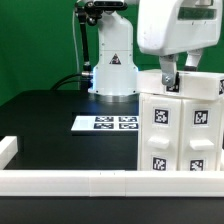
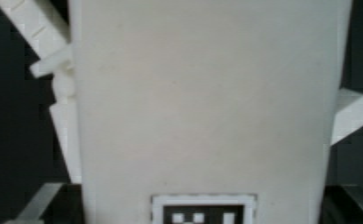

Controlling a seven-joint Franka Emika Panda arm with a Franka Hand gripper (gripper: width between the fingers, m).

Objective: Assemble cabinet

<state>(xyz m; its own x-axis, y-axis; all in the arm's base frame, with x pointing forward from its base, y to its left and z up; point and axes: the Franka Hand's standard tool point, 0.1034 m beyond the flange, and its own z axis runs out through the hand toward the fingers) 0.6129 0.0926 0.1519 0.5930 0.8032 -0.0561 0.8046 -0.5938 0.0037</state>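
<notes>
The cabinet [image 1: 180, 125] is a large white boxy body with black-and-white tags on its faces, standing at the exterior view's right. My gripper [image 1: 170, 80] reaches down onto its top from above. In the wrist view a white face of the cabinet [image 2: 196, 100] fills the frame, with one tag [image 2: 204, 212] near my gripper [image 2: 199, 205]. My grey metal fingers [image 2: 32, 203] stand close against either side of that white part, shut on it. The contact itself is blurred.
The marker board [image 1: 105, 123] lies flat on the black table, toward the exterior view's left of the cabinet. A long low white rail [image 1: 70, 180] runs along the front edge and up the left side. The arm's base [image 1: 112, 65] stands at the back.
</notes>
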